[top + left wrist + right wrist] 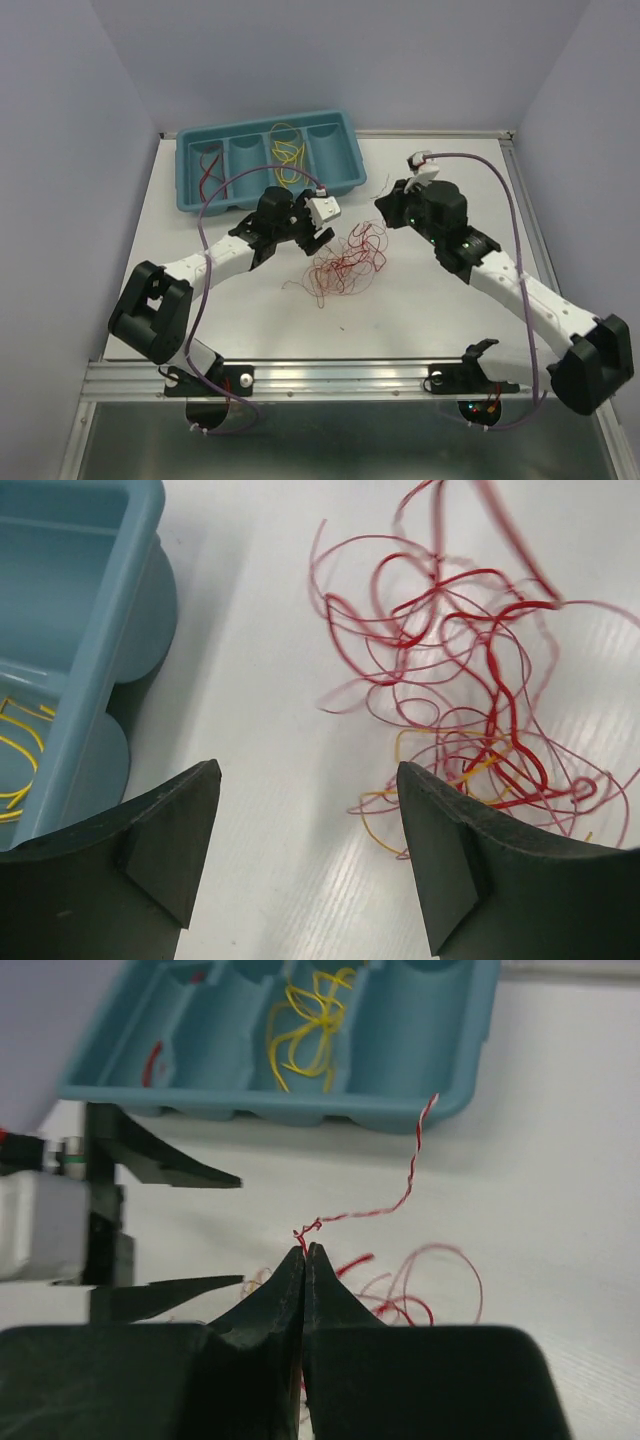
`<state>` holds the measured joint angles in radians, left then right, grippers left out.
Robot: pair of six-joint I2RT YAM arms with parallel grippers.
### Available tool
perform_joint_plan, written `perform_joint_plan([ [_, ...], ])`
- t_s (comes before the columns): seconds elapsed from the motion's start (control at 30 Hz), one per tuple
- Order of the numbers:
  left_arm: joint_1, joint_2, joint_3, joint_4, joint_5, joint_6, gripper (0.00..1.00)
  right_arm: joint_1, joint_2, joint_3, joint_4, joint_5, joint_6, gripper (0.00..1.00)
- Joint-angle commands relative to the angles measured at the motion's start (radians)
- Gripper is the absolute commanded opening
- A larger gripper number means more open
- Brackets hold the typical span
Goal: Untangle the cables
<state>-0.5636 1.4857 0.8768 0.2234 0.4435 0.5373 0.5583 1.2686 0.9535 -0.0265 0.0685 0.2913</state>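
The white table [440, 310] carries a teal tray [250, 200] with four compartments, which lies beyond both end effectors. The left end effector [310, 780] hovers with its jaws wide apart and holds nothing. The tray's corner sits just to its left. The tangle of cables [490, 680] lies on the table ahead and to its right, mostly red loops with a few yellow-orange ones nearest its right finger. The right end effector [305, 1252] is closed tight, its tips pinching a red strand [400, 1200] that leads ahead and rightward toward the tray's near wall. More red loops lie just past its tips. Far ahead of it, yellow wires [305, 1025] lie in a middle compartment and a red wire [155, 1060] in the leftmost.
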Motion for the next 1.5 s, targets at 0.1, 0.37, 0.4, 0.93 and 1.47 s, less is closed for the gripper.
perform_joint_plan([
  [0.1,0.001,-0.036,-0.041,0.183,0.0,-0.056,0.9,0.008,-0.356,-0.218,0.241,-0.182,0.023,0.01],
  [0.37,0.002,0.004,-0.036,0.194,0.236,-0.045,0.93,0.008,-0.469,-0.252,0.247,-0.165,0.034,0.01],
  [0.4,0.001,0.001,-0.038,0.195,0.256,-0.043,0.94,0.009,-0.466,-0.249,0.247,-0.162,0.034,0.01],
  [0.93,-0.174,-0.019,0.002,-0.076,0.356,0.084,0.75,0.009,-0.367,-0.196,0.249,-0.073,0.042,0.01],
  [1.47,-0.229,0.13,0.131,-0.205,0.207,0.036,0.64,0.008,-0.403,-0.214,0.249,-0.073,0.043,0.01],
])
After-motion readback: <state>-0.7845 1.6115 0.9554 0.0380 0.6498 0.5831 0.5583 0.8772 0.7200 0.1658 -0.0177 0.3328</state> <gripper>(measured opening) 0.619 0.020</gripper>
